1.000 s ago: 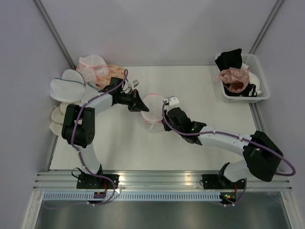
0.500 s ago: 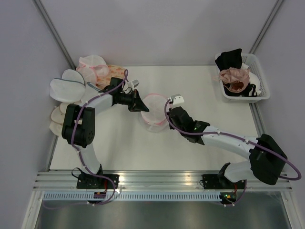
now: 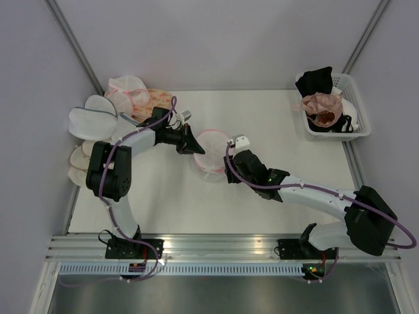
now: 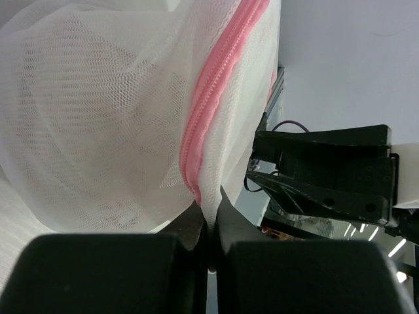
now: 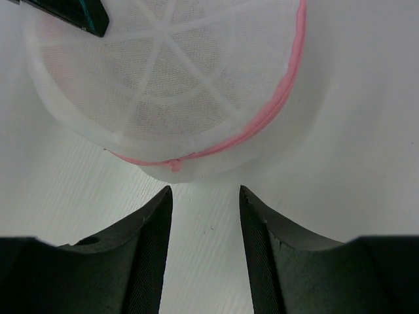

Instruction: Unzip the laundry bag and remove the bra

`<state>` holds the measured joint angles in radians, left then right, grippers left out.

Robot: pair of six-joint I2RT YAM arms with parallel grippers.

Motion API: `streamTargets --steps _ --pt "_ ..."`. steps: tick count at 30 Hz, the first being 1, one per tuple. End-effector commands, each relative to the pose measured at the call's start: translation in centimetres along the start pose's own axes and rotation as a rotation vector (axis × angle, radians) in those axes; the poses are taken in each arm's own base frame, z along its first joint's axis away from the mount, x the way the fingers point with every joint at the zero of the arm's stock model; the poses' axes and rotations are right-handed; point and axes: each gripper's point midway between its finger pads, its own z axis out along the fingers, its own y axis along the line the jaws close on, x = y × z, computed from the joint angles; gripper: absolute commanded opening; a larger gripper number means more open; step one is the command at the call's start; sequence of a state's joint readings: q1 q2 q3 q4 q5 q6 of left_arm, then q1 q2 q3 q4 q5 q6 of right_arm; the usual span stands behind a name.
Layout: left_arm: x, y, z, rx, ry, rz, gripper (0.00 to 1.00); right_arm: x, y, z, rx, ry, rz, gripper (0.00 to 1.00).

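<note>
The laundry bag (image 3: 211, 156) lies at mid-desk (image 3: 281, 131), between the two arms. The left claw (image 4: 209, 221) is pressed together on a fold of mesh at the bag's rim, right beside the zipper (image 4: 208, 134). Judged purpose: this grip anchors the bag so the slider can be drawn against it. The right claw (image 5: 205, 196) is spread and holds nothing; it faces the small zipper tab (image 5: 174, 163), just short of it. The bag is a rounded dome of fine, translucent white netting, with white ribs radiating from its centre and a pink toothed rim. The zipper appears closed. The bra cannot be made out through the mesh.
</note>
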<state>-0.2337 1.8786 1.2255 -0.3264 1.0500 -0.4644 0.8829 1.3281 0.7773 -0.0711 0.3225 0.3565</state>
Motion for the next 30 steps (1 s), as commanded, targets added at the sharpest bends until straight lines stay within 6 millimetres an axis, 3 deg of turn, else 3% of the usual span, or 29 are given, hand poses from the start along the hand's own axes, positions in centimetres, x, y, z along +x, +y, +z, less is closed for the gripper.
streamTargets --steps 1,10,13,16,19,20,22,30 --pt "-0.2 -1.4 -0.1 0.036 0.001 0.015 0.02 -0.6 1.8 1.2 -0.059 -0.039 0.037 0.50" --pt "0.4 -1.1 0.0 0.032 0.005 0.000 0.02 -2.1 4.3 2.4 -0.099 -0.072 0.023 0.48" --pt "0.4 -1.2 0.0 0.033 0.005 0.003 0.02 -2.2 4.2 3.0 -0.075 -0.077 0.023 0.44" --pt "0.6 -1.3 0.0 0.036 0.008 0.002 0.02 -2.5 3.0 3.6 0.001 -0.100 0.023 0.34" --pt "0.9 -1.5 -0.1 0.039 0.009 0.007 0.02 -2.7 0.8 4.1 0.133 -0.129 0.025 0.19" --pt "0.9 -1.5 -0.1 0.041 0.010 0.008 0.02 -2.6 0.4 4.3 0.160 -0.128 0.019 0.08" --pt "1.2 -1.4 -0.1 0.040 0.012 0.009 0.02 -2.6 -0.6 4.2 0.215 -0.136 0.018 0.00" --pt "1.2 -0.8 0.2 0.038 0.021 0.002 0.02 -2.1 -3.0 1.8 0.302 -0.106 -0.022 0.00"
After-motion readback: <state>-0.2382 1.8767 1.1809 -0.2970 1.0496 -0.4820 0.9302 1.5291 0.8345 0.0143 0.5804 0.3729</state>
